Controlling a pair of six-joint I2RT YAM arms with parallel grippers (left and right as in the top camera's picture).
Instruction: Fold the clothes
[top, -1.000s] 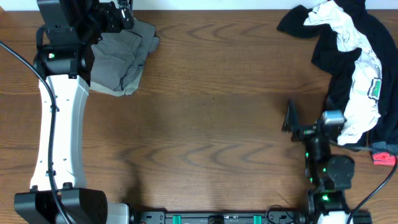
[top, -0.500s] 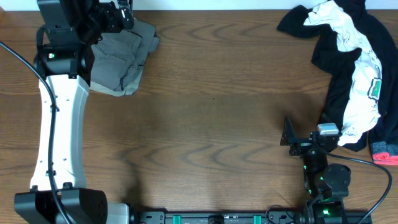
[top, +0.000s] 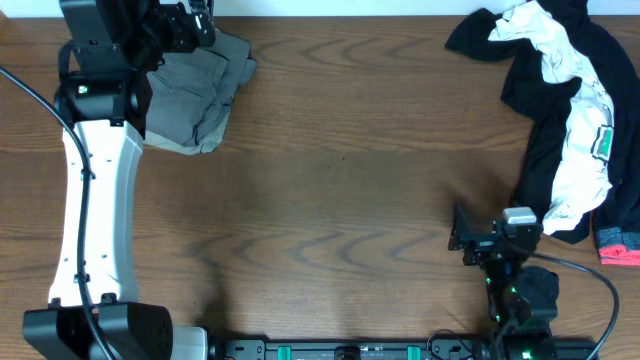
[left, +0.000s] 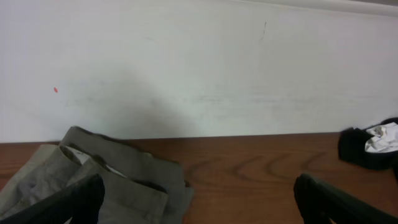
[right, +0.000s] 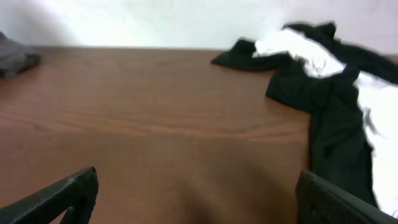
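Observation:
Folded grey shorts (top: 200, 85) lie at the table's far left corner on top of a beige piece (top: 183, 145). My left gripper (top: 192, 22) hovers open over their back edge; in the left wrist view the shorts (left: 118, 180) sit under the left finger (left: 78, 199), and nothing is between the jaws (left: 199, 211). A heap of black garments (top: 535, 120) and a white shirt (top: 580, 110) lies at the far right, with a pink cuff (top: 620, 252) at its near end. My right gripper (top: 463, 230) stands open and empty above bare wood (right: 199, 205), left of the heap (right: 323, 87).
A white wall (left: 199, 68) runs along the table's back edge. The left arm's white link (top: 95, 200) stretches along the left side. Brown wood (top: 340, 200) shows between the two piles. A dark rail (top: 350, 350) lines the front edge.
My right gripper has drawn back toward the front edge of the table, away from the heap. The left arm and the shorts have not moved.

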